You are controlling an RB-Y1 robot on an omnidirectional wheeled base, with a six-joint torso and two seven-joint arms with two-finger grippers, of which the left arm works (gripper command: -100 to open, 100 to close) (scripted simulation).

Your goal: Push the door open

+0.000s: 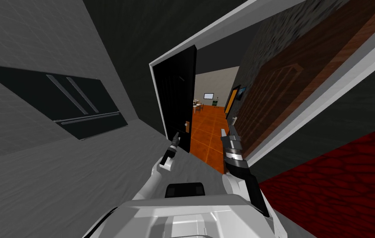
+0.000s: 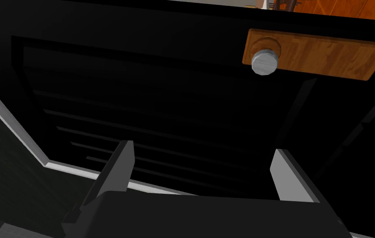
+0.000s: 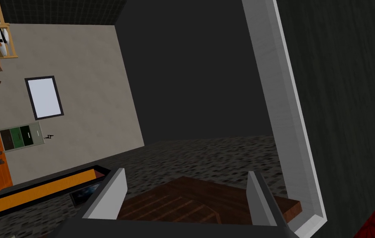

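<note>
Dim, murky foreground — orange floor [image 1: 209, 132] glows brighter; edges splay.

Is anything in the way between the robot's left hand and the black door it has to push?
Nothing visible. The open left gripper faces the black door directly, grey knob off to one side, with no object between.

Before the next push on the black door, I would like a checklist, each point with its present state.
1. The left gripper faces the black door panel: ok.
2. Its fingers are open and hold nothing: ok.
3. Fingertips touch the panel: cannot tell.
4. The knob lies off to one side of the left gripper, out of its line: ok.
5. The black door stands ajar, with orange floor showing past its edge: ok.
6. The right gripper is open, apart from the black door, near the brown door: ok.
</note>
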